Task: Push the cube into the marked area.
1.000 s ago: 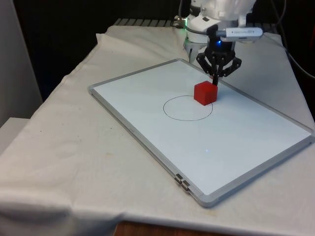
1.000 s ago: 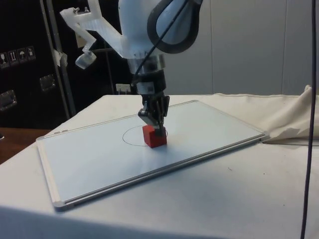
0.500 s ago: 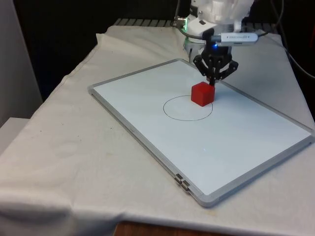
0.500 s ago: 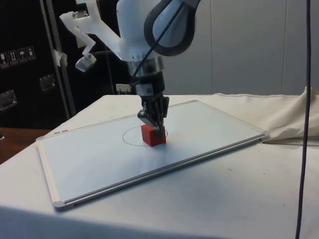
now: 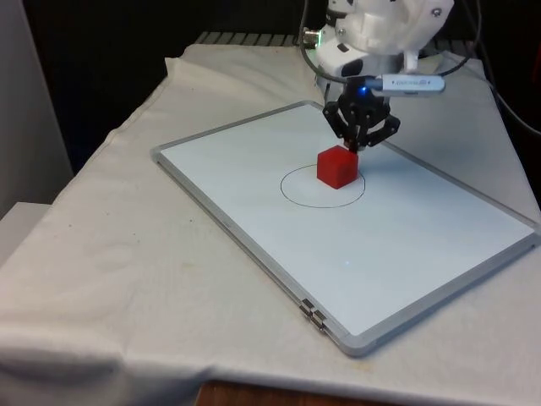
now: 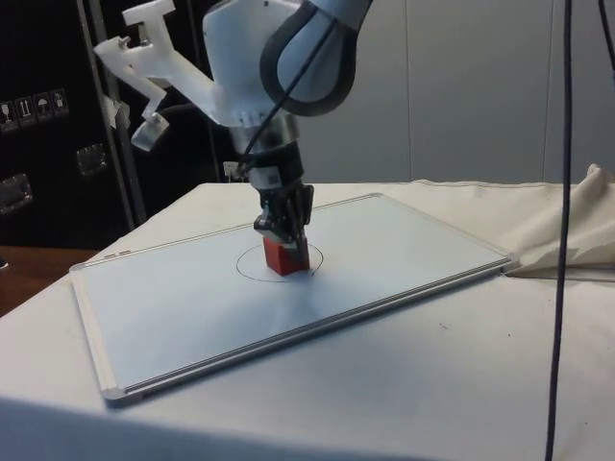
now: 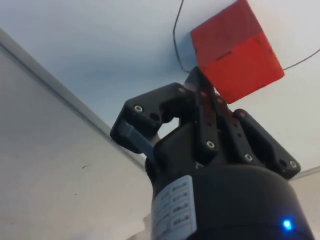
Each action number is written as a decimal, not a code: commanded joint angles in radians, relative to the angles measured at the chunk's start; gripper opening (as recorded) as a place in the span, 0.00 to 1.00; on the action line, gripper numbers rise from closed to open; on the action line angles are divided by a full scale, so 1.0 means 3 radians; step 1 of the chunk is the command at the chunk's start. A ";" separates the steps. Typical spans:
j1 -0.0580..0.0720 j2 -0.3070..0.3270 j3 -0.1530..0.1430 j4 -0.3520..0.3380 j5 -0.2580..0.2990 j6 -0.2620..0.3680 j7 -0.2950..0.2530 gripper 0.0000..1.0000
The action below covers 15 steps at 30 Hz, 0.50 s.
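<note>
We have the claw (image 5: 358,145) pressed together and set low against the far side of the red cube (image 5: 337,166), pinching nothing. The cube sits on the whiteboard (image 5: 254,211) at the far edge of the drawn circle (image 5: 297,197), mostly inside, with the line passing under it. To finish well, we should keep the tip low and centred on the face, push slowly toward the middle so the cube does not twist, and stop short of the near line.
</note>
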<state>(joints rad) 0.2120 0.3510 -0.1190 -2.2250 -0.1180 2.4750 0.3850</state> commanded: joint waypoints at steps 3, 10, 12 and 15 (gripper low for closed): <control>0.0020 0.0087 -0.0033 0.0127 -0.0110 -0.0083 0.0077 0.00; 0.0023 0.0157 -0.0017 0.0257 -0.0193 -0.0183 0.0150 0.00; 0.0027 0.0143 -0.0007 0.0260 -0.0187 -0.0203 0.0153 0.00; 0.0060 0.0047 0.0020 0.0280 -0.0200 -0.0310 0.0200 0.00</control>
<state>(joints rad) 0.2200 0.3840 -0.1120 -2.1420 -0.1710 2.4070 0.4320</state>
